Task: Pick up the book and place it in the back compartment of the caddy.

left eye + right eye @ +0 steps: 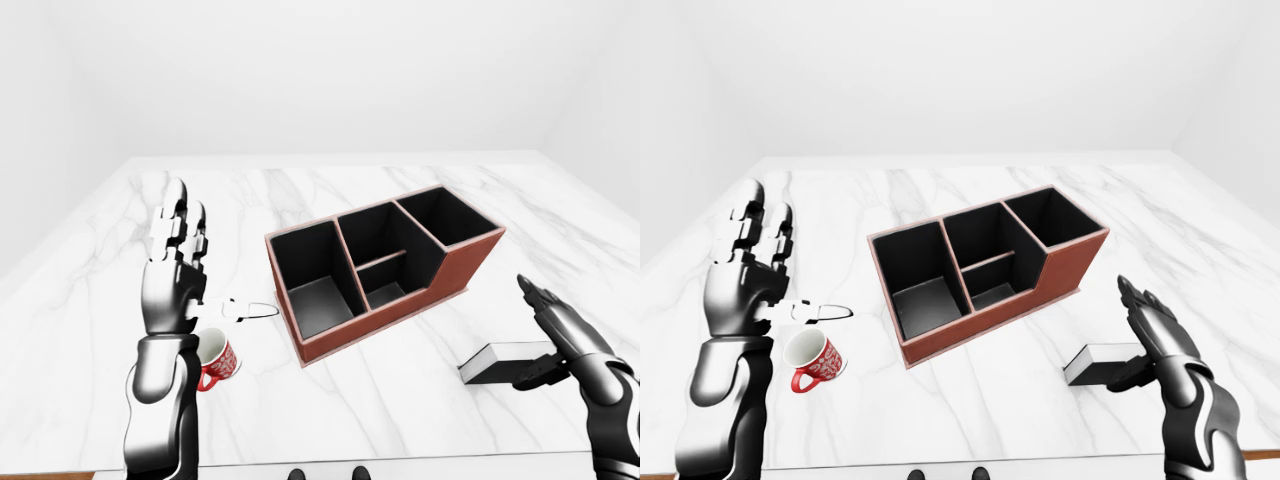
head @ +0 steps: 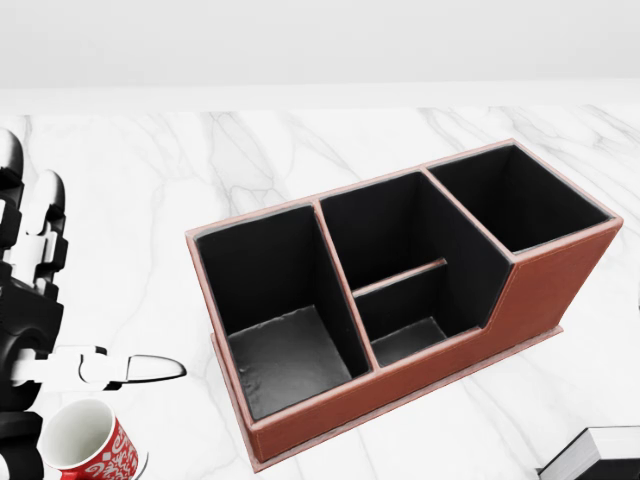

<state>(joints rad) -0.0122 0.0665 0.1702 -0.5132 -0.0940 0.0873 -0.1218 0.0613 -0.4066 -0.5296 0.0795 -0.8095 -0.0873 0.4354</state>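
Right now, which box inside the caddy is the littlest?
The low middle compartment, below the short divider in the head view. The caddy's other three compartments are wider or deeper.

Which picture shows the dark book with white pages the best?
The right-eye view: the dark book with white pages lies there whole, beside the right hand. The left-eye view shows it similarly; the head view catches only its corner at the bottom right.

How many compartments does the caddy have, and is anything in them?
4 in the caddy, all look empty: a large one at head view's left, a small one at centre bottom, a deeper one above it, and one at upper right.
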